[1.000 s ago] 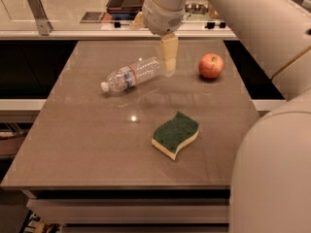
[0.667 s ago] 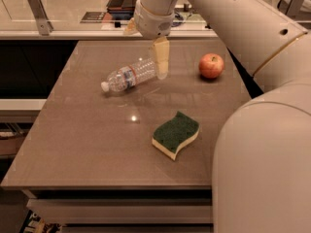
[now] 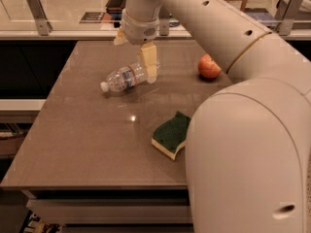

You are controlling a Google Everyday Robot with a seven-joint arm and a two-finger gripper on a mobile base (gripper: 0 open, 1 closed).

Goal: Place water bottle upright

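Observation:
The water bottle (image 3: pixel 122 78) lies on its side on the brown table (image 3: pixel 87 140), at the back middle. Its white cap points left and toward me, and its label band faces up. My gripper (image 3: pixel 134 59) hangs from above at the bottle's base end, with its fingers spread and nothing held between them. The near finger (image 3: pixel 149 63) reaches down over the bottle's base. The far finger (image 3: pixel 119 38) shows behind the wrist. I cannot tell whether the near finger touches the bottle.
A red apple (image 3: pixel 209 66) sits at the back right of the table. A green and yellow sponge (image 3: pixel 171 134) lies nearer the front. My arm covers the right side of the view. A counter with metal brackets (image 3: pixel 38 9) runs behind the table.
My gripper has shifted a little to the left and now stands over the bottle's base end. The bottle, apple and sponge have not moved.

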